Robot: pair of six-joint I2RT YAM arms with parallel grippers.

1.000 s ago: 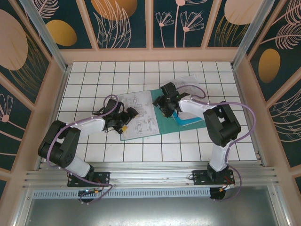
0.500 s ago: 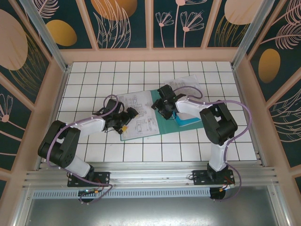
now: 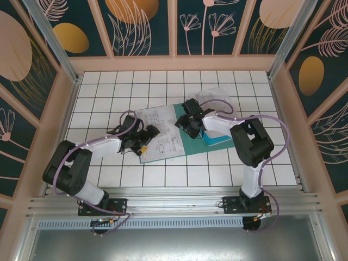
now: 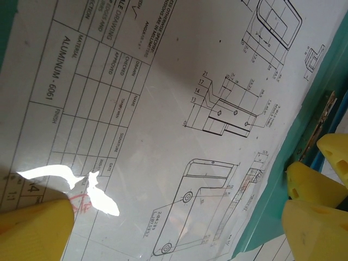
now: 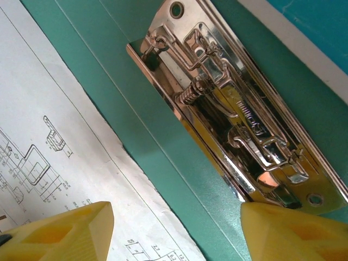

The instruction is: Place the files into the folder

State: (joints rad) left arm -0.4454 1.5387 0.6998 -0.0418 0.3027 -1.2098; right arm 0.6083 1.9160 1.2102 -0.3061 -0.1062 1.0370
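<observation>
Top external view: the white paper sheets printed with grey line drawings (image 3: 160, 136) lie on the left half of the flat dark teal-green card folder (image 3: 190, 144). They sit directly under the left claw (image 3: 148, 133) and just left of the right claw (image 3: 185, 120).

In the left wrist view the left claw (image 4: 174, 228) is released. Its yellow fingers (image 4: 32, 234) stand wide apart over the drawing sheets (image 4: 163, 109), with the folder's teal edge (image 4: 340, 70) off to its right.

In the right wrist view the right claw (image 5: 179, 234) is also released and grips nothing. One finger is over the paper's edge (image 5: 54, 136). The other is over bare folder (image 5: 109, 81), close below the shiny chrome spring clip (image 5: 234, 125) riveted to the folder.

A further printed white sheet (image 3: 215, 97) lies beyond the right claw. A bright cyan sheet (image 3: 220, 141) lies to its right, partly under the arm. All of this rests on the white tiled table (image 3: 98, 98).
</observation>
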